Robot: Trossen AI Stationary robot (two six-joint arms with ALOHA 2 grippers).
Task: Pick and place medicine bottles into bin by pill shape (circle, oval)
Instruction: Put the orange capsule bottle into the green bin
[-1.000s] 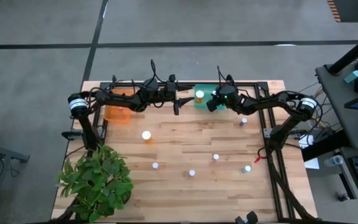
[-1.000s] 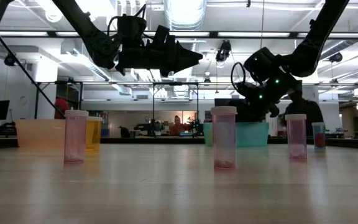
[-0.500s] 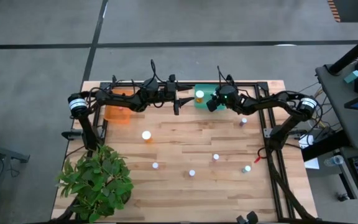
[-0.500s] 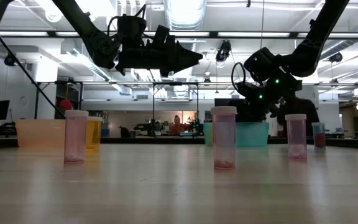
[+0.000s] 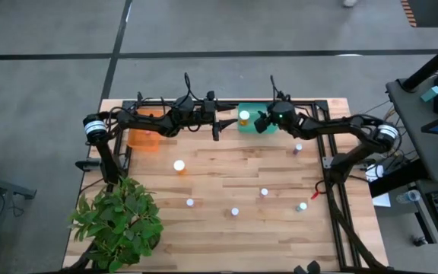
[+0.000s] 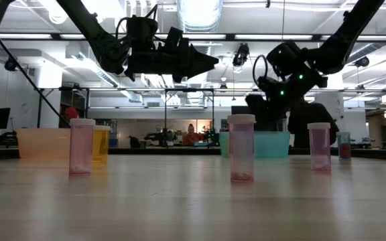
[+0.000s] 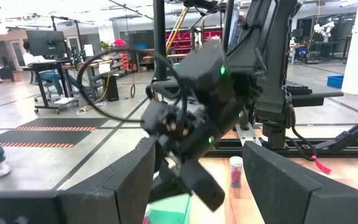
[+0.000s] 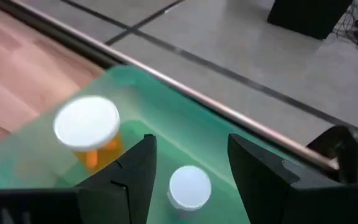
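Observation:
My right gripper (image 8: pixel 191 152) hovers open over the green bin (image 8: pixel 166 99) at the table's far edge. Two medicine bottles stand in that bin: one with an orange body and a wide white cap (image 8: pixel 87 124), and a smaller white-capped one (image 8: pixel 189 185) below the gap between my fingers, which do not touch it. My left gripper (image 5: pixel 217 126) waits open and empty in the air between the orange bin (image 5: pixel 144 137) and the green bin (image 5: pixel 243 122), pointing at the right arm. Several more white-capped bottles (image 5: pixel 179 165) (image 5: pixel 235 211) (image 5: pixel 298 149) stand upright on the wooden table.
A potted plant (image 5: pixel 119 221) fills the near left corner. A black metal frame (image 5: pixel 329 164) runs along the table's right and far edges. In the low view the bottles (image 6: pixel 241 147) (image 6: pixel 82 146) (image 6: pixel 319 146) stand apart with open tabletop between them.
My right gripper has risen a little above the green bin, as the low view shows. The left arm and the bottles on the table have stayed where they were.

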